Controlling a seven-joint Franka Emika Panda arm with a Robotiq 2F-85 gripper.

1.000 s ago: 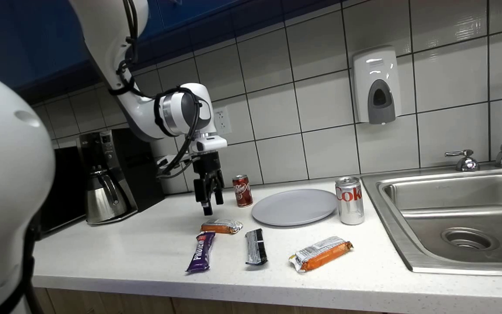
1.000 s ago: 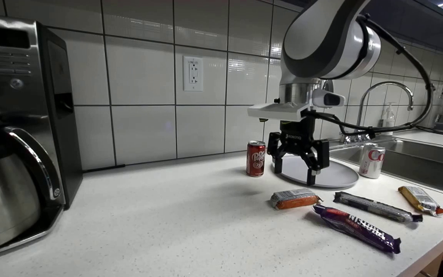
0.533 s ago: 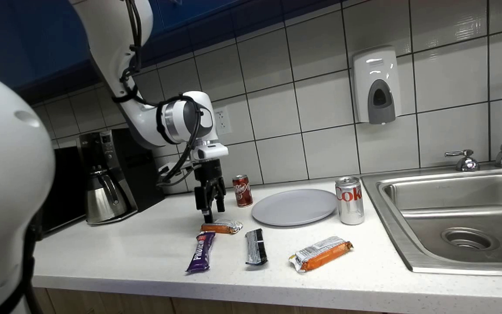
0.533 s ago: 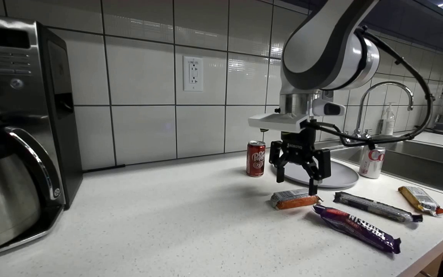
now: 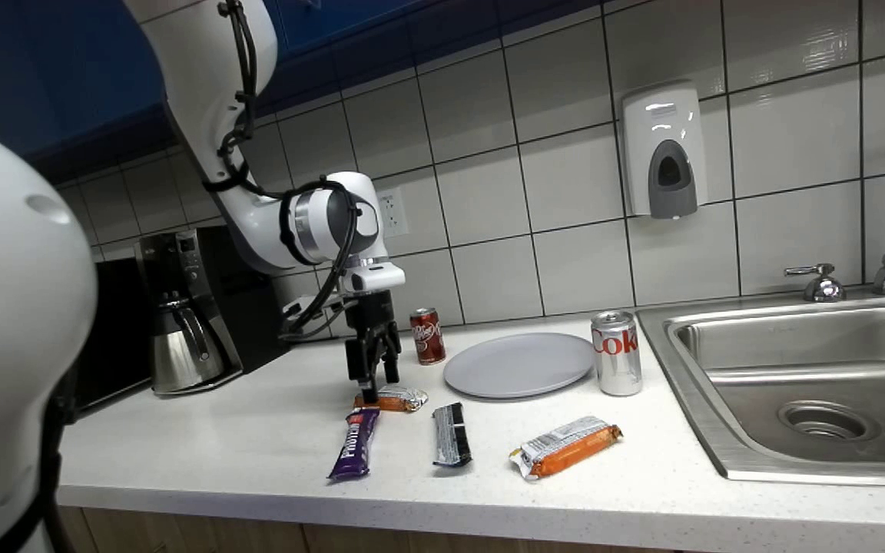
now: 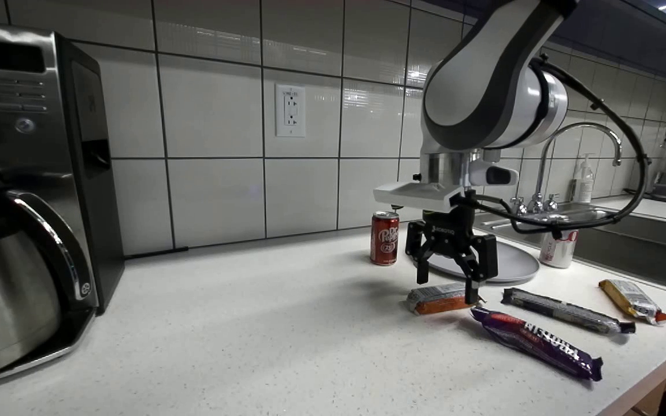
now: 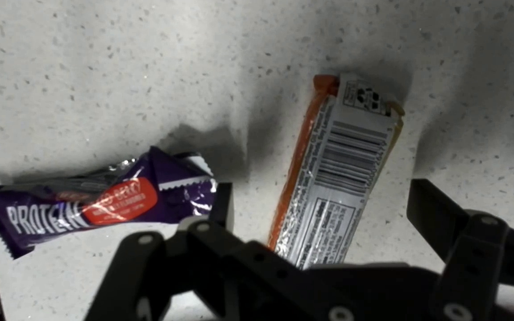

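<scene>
You're bringing the black two-finger gripper (image 6: 447, 290) lower vs. a sec ago, jaws standing wide apart, nothing held. So, in wrist view, you're straddling the orange-and-silver foil-wrapped bar (image 7: 337, 174), which is lying on the speckled white counter (image 7: 150, 49); contact unclear. The purple plastic-wrapped protein bar (image 7: 105, 205) is lying at its 9 o'clock; in an exterior view the red metal soda can (image 6: 385, 240) is standing at the gripper's approx. 10 o'clock.

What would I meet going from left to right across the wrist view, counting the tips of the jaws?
Purple bar → one jaw's tip → orange bar → the other jaw's tip.
</scene>
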